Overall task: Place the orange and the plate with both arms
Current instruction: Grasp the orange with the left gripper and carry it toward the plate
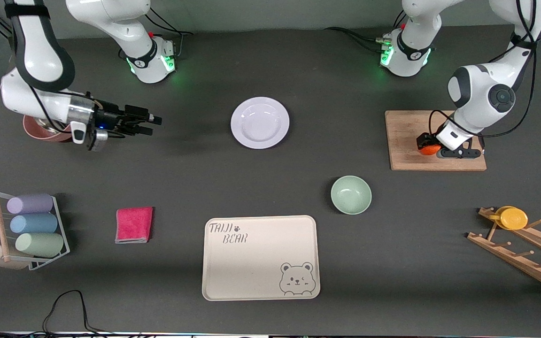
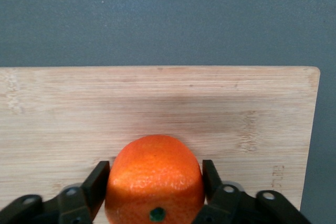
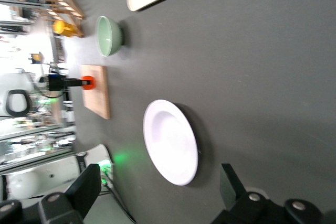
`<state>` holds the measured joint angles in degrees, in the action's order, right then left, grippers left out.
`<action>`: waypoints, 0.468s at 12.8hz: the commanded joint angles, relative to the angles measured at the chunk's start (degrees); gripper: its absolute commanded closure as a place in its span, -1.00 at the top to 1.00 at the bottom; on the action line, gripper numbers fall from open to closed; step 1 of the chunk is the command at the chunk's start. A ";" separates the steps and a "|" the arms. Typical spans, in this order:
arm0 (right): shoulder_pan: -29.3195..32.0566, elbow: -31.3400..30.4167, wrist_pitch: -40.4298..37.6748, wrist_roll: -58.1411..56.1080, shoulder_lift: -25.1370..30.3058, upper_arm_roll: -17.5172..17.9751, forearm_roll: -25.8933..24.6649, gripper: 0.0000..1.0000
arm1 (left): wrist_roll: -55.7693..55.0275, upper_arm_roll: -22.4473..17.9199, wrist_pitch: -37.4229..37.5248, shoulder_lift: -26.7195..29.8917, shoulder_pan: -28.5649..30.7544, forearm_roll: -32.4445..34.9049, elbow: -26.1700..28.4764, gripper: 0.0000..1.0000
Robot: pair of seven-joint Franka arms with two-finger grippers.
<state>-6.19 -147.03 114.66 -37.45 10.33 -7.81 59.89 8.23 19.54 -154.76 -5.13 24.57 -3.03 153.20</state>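
Observation:
The orange sits on the wooden board at the left arm's end of the table. My left gripper is closing on it. In the left wrist view the orange fills the gap between the black fingers, low over the board. The white plate lies on the table's middle, nearer the robots' bases. My right gripper is open and empty, held above the table beside the plate toward the right arm's end. The right wrist view shows the plate ahead of its open fingers.
A mint-green bowl and a cream bear-printed tray lie nearer the front camera than the plate. There is also a pink cloth, a rack of cups, a wooden rack with a yellow mug, and a reddish dish under the right arm.

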 commanded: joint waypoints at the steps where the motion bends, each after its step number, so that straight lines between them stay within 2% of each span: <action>1: -0.57 -2.55 0.66 -13.21 -6.17 -0.18 11.09 1.00 | -1.90 0.67 3.39 3.36 -0.92 0.39 0.35 -1.00; 4: -1.10 -4.58 0.31 -27.36 -13.29 -0.10 19.72 1.00 | -7.76 0.76 12.86 9.24 -7.75 -0.05 -2.54 -1.00; 6: -1.97 -5.46 0.04 -34.24 -17.43 0.08 24.99 1.00 | -14.69 0.94 24.10 11.28 -14.52 -1.28 -9.11 -1.00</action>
<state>-6.79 -152.39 114.74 -65.47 -3.52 -7.74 79.96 -0.03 20.58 -139.76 1.92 16.03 -3.41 148.57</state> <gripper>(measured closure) 0.000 0.286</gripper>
